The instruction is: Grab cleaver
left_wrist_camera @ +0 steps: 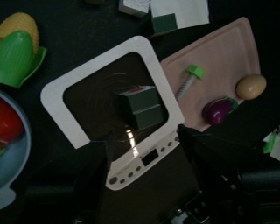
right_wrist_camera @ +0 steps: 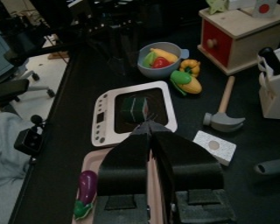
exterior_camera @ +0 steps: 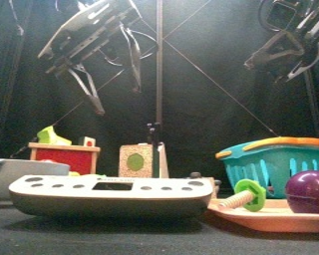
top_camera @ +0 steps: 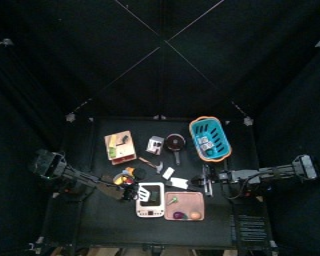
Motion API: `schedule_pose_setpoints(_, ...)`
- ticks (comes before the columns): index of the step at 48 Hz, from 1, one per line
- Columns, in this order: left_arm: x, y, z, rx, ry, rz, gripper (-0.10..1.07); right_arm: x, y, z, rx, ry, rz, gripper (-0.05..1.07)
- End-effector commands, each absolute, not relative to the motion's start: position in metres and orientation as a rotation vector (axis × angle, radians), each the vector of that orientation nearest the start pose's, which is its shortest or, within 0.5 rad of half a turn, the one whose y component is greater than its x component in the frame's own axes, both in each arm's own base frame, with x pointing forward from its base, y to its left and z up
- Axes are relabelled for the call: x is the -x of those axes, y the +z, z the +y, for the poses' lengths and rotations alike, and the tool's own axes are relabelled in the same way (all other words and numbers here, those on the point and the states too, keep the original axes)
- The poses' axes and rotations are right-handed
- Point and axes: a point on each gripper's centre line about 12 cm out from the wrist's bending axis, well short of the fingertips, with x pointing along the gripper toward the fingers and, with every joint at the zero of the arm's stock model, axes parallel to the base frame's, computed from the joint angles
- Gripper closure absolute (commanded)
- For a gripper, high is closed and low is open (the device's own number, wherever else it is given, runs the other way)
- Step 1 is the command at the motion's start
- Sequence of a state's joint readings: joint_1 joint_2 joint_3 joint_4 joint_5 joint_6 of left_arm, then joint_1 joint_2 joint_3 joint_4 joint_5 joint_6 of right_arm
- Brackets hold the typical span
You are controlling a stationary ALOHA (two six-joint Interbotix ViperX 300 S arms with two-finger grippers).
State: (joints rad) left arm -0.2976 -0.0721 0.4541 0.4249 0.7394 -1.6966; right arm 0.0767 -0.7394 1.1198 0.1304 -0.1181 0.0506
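I cannot make out a cleaver for certain. A white knife block (right_wrist_camera: 275, 83) with a black handle (right_wrist_camera: 268, 55) in it stands past the hammer (right_wrist_camera: 223, 110); I cannot tell what blade it is. My left gripper (left_wrist_camera: 154, 163) is open and hangs above the white toy induction cooker, which carries a small dark cube (left_wrist_camera: 142, 105). My right gripper (right_wrist_camera: 154, 145) is shut and empty, in the air behind the right part of the pink cutting board (right_wrist_camera: 108, 166). In the top view the left gripper (top_camera: 124, 184) and right gripper (top_camera: 208, 182) flank the cooker (top_camera: 151, 199).
The pink board (top_camera: 190, 208) holds an eggplant (left_wrist_camera: 219, 110), an egg (left_wrist_camera: 251, 85) and a green-tipped piece (left_wrist_camera: 192, 78). A bowl of fruit (right_wrist_camera: 161, 56), corn (left_wrist_camera: 18, 45), a red wooden box (top_camera: 120, 146) and a blue basket (top_camera: 208, 138) stand around.
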Motion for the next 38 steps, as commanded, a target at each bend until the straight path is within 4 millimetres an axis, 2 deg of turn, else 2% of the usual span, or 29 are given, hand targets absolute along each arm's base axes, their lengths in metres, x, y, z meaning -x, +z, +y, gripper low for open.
schedule_pose_setpoints(1,-0.367,0.237,-0.071,0.898,0.594,0.794,0.05,-0.238,0.257,0.016,-0.176,0.038,0.237,1.02)
schedule_pose_setpoints(11,-0.377,0.265,-0.058,0.761,0.393,0.727,0.05,-0.239,0.262,0.016,-0.183,0.034,0.227,1.02)
schedule_pose_setpoints(20,-0.370,0.296,-0.030,0.652,0.292,0.692,0.05,-0.240,0.265,0.014,-0.187,0.027,0.218,1.02)
schedule_pose_setpoints(30,-0.362,0.341,0.001,0.431,0.175,0.615,0.05,-0.241,0.267,0.005,-0.267,-0.020,0.210,1.02)
schedule_pose_setpoints(38,-0.358,0.348,0.016,0.213,0.127,0.588,0.05,-0.242,0.264,-0.003,-0.378,-0.076,0.220,1.02)
